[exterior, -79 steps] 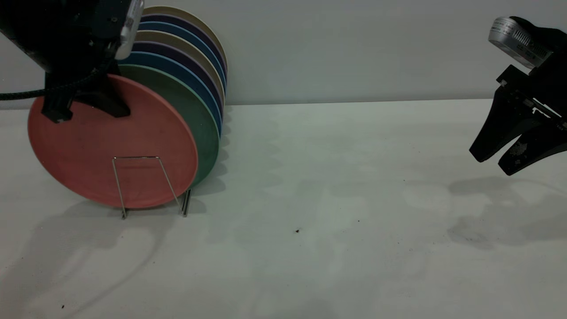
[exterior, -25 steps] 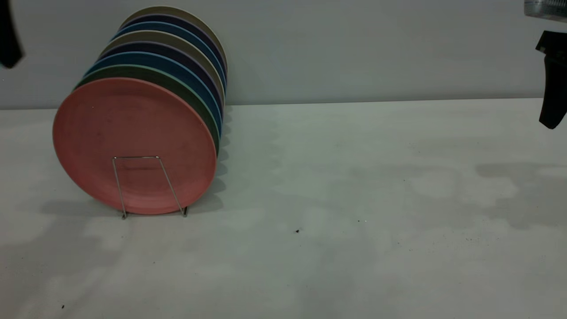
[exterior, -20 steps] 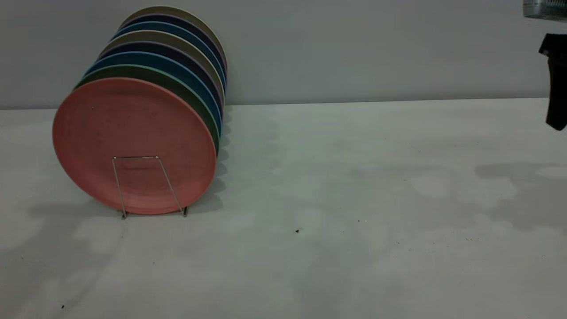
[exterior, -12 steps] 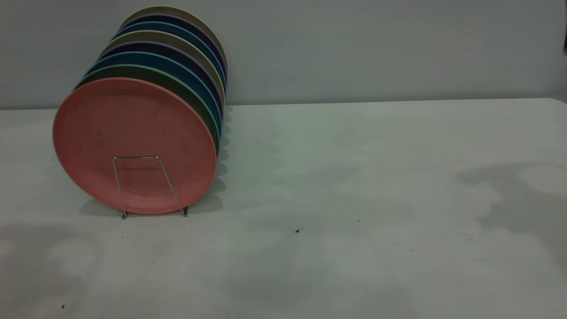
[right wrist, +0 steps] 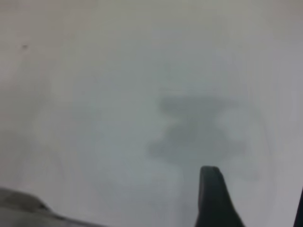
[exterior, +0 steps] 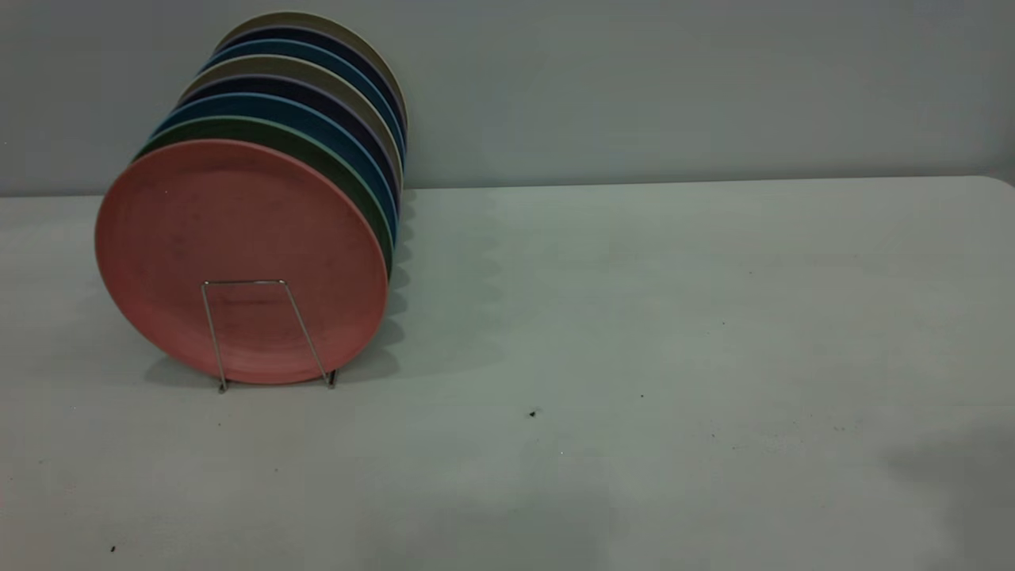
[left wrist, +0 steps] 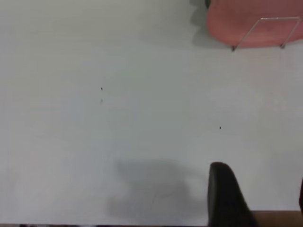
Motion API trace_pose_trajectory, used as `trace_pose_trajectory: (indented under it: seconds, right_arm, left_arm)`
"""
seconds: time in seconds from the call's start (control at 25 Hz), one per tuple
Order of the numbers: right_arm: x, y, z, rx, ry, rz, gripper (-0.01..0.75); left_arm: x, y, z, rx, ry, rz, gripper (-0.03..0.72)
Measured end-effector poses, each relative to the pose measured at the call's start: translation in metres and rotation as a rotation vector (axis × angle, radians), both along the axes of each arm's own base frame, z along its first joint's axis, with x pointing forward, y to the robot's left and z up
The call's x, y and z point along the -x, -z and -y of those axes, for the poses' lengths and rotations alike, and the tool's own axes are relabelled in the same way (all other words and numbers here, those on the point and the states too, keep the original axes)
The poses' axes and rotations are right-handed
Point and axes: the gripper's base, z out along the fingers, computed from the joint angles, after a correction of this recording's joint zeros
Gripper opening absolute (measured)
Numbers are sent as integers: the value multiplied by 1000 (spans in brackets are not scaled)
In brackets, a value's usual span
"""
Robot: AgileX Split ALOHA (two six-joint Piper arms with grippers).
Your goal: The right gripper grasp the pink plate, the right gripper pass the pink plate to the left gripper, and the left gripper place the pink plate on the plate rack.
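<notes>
The pink plate (exterior: 238, 254) stands on edge in the front slot of the plate rack (exterior: 242, 281), leaning back against the other plates. It is free of both grippers. Neither gripper shows in the exterior view. In the left wrist view, my left gripper (left wrist: 258, 182) is open and empty, high above bare table, with the pink plate (left wrist: 251, 23) and the rack's front loop (left wrist: 279, 18) far off. In the right wrist view, my right gripper (right wrist: 253, 187) is open and empty over bare table.
Behind the pink plate stand a teal-green plate (exterior: 262, 127) and several blue, purple and beige plates (exterior: 317, 71) in the same rack. The white table (exterior: 634, 317) reaches a grey wall. Small dark specks lie on it.
The left gripper let go of the pink plate and left the exterior view. The plate settled straighter in the rack. The right gripper rose out of the exterior view too.
</notes>
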Motion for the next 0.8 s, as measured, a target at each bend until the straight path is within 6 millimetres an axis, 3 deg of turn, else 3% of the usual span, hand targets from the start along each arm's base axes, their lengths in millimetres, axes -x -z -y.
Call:
trace_pose_trajectory:
  seconds: [0.16, 0.48, 0.8]
  right_arm:
    - [51, 7, 2, -22, -5, 25, 455]
    - [138, 61, 9, -14, -35, 63, 455]
    - [186, 108, 13, -18, -41, 212, 455]
  left_arm:
    - [37, 10, -3, 16, -19, 50, 405]
    - [86, 52, -8, 26, -27, 101, 405]
    - [108, 89, -10, 30, -30, 123, 405]
